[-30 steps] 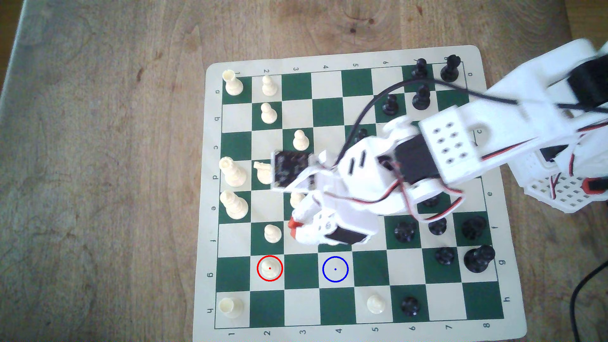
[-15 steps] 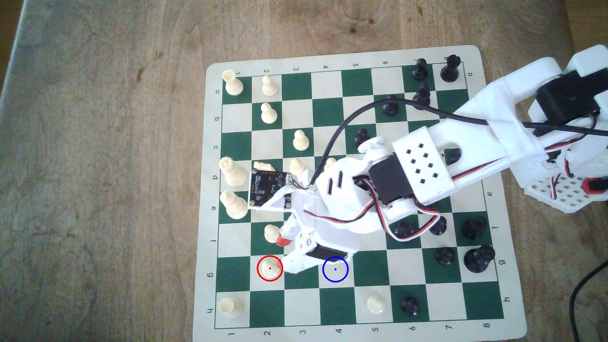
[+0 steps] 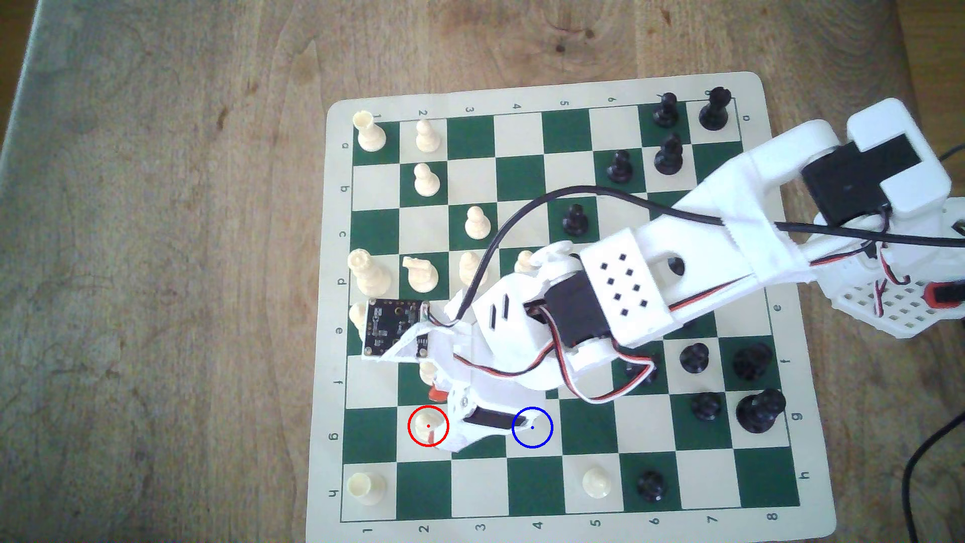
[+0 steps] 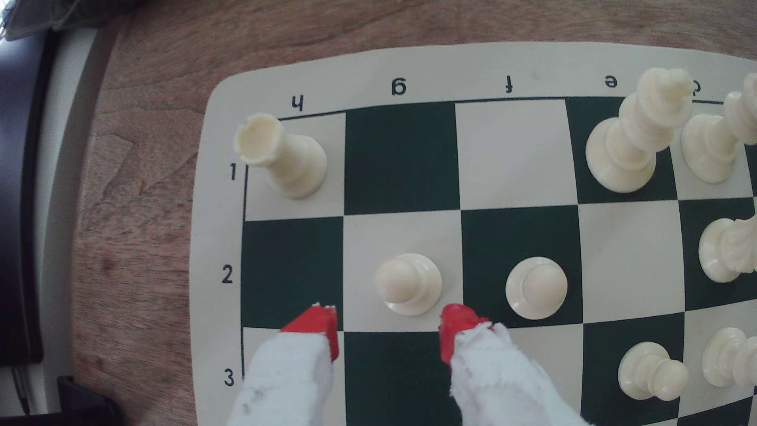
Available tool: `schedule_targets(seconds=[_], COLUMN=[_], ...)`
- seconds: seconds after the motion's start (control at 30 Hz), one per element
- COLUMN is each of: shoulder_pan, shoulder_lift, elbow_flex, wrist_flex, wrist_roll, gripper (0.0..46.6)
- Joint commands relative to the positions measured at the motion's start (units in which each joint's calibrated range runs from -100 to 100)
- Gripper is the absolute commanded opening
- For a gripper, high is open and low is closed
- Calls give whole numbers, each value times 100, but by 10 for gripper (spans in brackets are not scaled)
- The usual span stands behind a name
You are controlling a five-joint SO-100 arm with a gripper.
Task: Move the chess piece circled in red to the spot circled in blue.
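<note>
The gripper [image 4: 389,327] hangs spread wide just short of the cream pawn [image 4: 407,282]; next, I'd guess, advance around it and close.

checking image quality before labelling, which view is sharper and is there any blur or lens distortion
The wrist view is the sharper one: the small cream-white plastic pawn and the red-tipped hand are crisp, though the green-and-cream chess board has edges that bow, a wide-angle effect. The exterior view is softer and washed out, with fuzzy piece outlines and a hazy white plastic arm.
</note>
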Motion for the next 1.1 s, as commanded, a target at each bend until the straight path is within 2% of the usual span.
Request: schedule_targets(seconds=[0.0, 0.53, 1.07], shoulder_pan=[20, 27, -12], shoulder_lift=[-43, 492, 687], elbow_flex=[-792, -1299, -1444], wrist_flex=[50, 58, 58], wrist_roll=[10, 15, -20], gripper=[151, 150, 125])
